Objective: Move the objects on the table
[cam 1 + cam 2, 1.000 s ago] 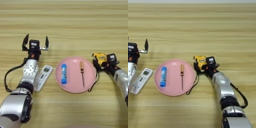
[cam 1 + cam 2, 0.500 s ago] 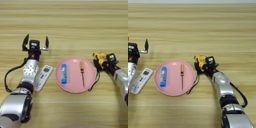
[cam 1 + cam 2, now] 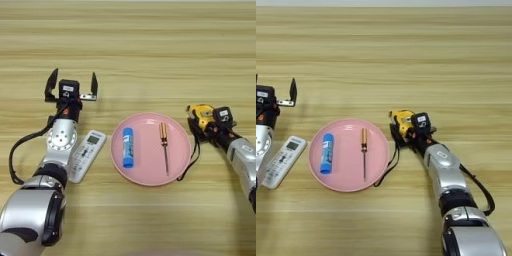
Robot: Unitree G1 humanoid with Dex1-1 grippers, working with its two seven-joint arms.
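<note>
Left eye view: round pink plate [image 3: 150, 176], glossy.

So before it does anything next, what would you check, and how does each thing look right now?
1. Right gripper shut on the tape measure: ok.
2. Tape measure's strap clear of the pink plate: not ok, it lies along the rim.
3. Left gripper open and empty: ok.
4. Remote control free to pick up: ok, it lies beside the left arm.
5. Glue stick and screwdriver on the plate: ok.

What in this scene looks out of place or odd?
Little stands out. The black strap of the yellow-black tape measure lies beside the rim of the round pink plate; the right tool is at the tape measure.
</note>
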